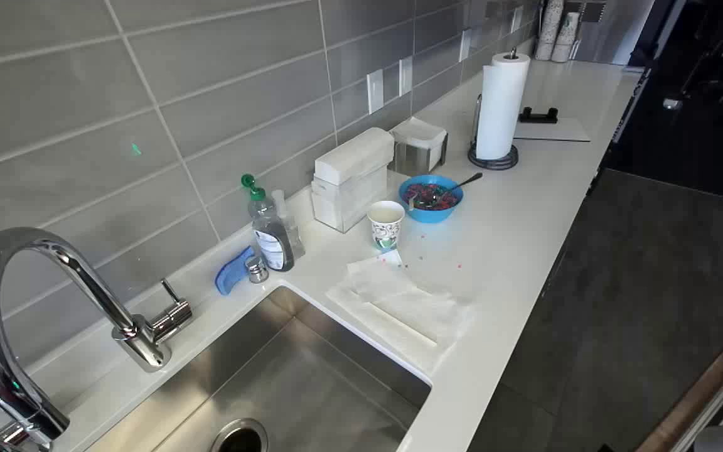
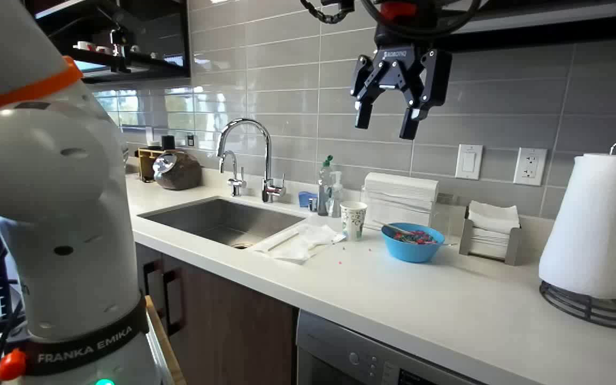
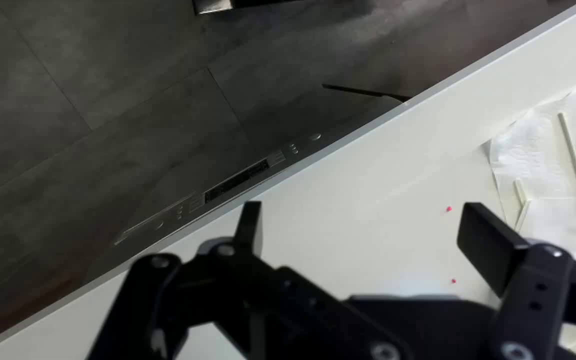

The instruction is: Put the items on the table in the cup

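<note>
The white cup point(image 1: 386, 229) with green and dark markings stands upright on the table point(image 2: 463, 299), beside a blue bowl point(image 2: 412, 251). That bowl holds reddish and dark bits and a spoon. Small pink bits point(image 3: 449, 209) are scattered over the countertop near both. Flat white paper sheets point(image 1: 408, 289) lie between cup and sink, with thin pale sticks point(image 3: 573, 155) on them in the wrist view. High above the counter, my gripper point(image 2: 385, 128) hangs with its jaws wide apart and nothing between them. The wrist view does not show the cup or bowl.
Behind the cup are a soap bottle point(image 2: 325, 187), a towel stack point(image 2: 401, 198) and a napkin holder point(image 2: 490, 235). A paper towel roll point(image 2: 597, 224) stands farther along. The sink point(image 1: 311, 383) and tap point(image 1: 66, 251) lie past the paper sheets.
</note>
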